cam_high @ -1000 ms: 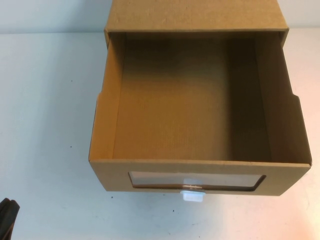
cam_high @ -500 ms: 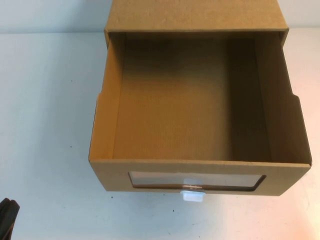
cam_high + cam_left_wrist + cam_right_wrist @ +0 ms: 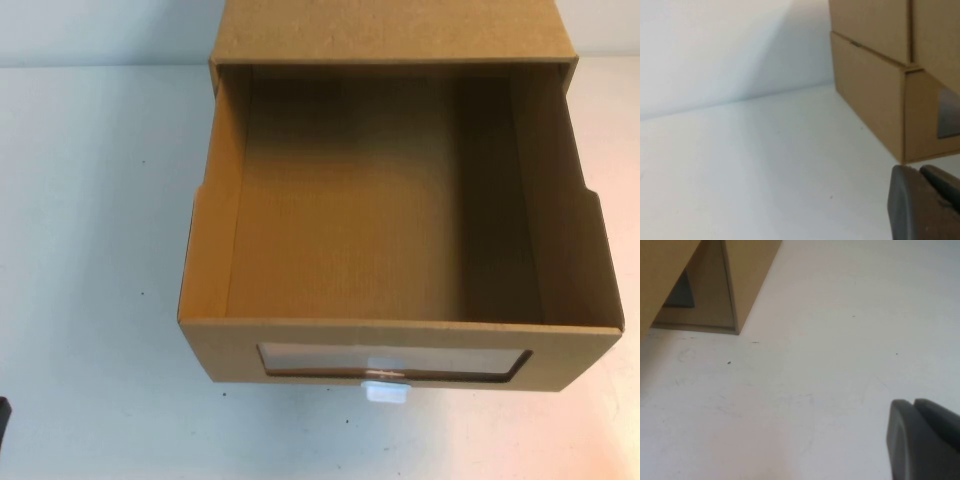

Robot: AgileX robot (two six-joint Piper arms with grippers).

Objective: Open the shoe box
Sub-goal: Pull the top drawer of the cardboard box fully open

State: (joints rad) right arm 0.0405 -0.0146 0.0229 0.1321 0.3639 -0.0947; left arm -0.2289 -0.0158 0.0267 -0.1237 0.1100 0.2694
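High view: box [image 3: 400, 335] open (done, I reckon); left gripper [image 3: 918, 171] slid nearly off-frame near-left, probably shut, empty; right wrist view: gripper [image 3: 914, 403] shut, empty, right of box.

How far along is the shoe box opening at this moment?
Done: the brown cardboard drawer stands pulled far out of its cardboard sleeve, with nothing inside it. In hand: nothing. The left hand is shut over the white table off the box's front left corner. The right hand is shut off its front right corner. Neither touches the box. Left: seemingly nothing beyond parking the arms.
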